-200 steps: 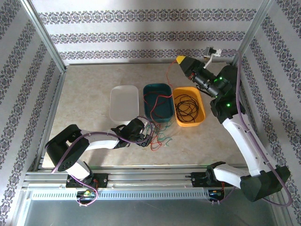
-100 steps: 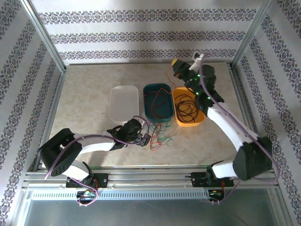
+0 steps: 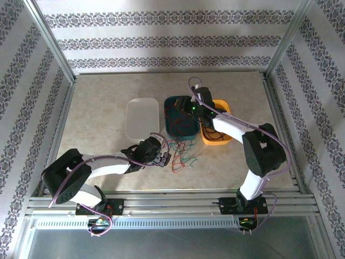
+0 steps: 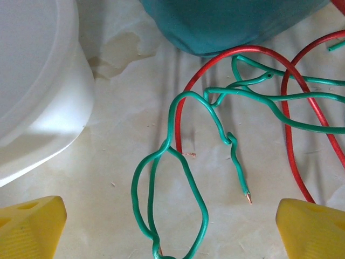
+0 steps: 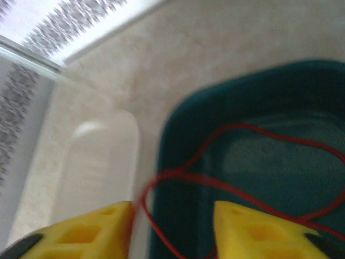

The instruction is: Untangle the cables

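- Green and red cables (image 3: 182, 156) lie in a loose tangle on the desk (image 3: 102, 102), directly ahead of the left hand (image 4: 172, 232).
- Left hand is spread fully wide and holds nothing. Its two tips flank the green loop (image 4: 205, 216) without touching it, so it looks lined up to pinch one strand out of the knot.
- Red strand (image 4: 250, 49) arcs beyond the green one, farther out from that hand. It passes close to the wall of the teal tray (image 4: 232, 21), and its bare end lies beside the green crossing.
- White tray (image 4: 32, 81) sits ahead and to the left of the left hand, apart from the wires.
- Right hand (image 5: 172, 226) is moving over the teal tray, fingers partly apart and gripping nothing. The gap is far wider than any wire.
- Red cable (image 5: 253, 132) lies inside the teal tray, ahead of and below the right hand. One bend runs back between its fingertips, loose.
- My read: trays sort by colour and red goes in teal, which is why the right hand is moving there.
- Green is not yet separated. Pulling it will likely drag the red strand along.
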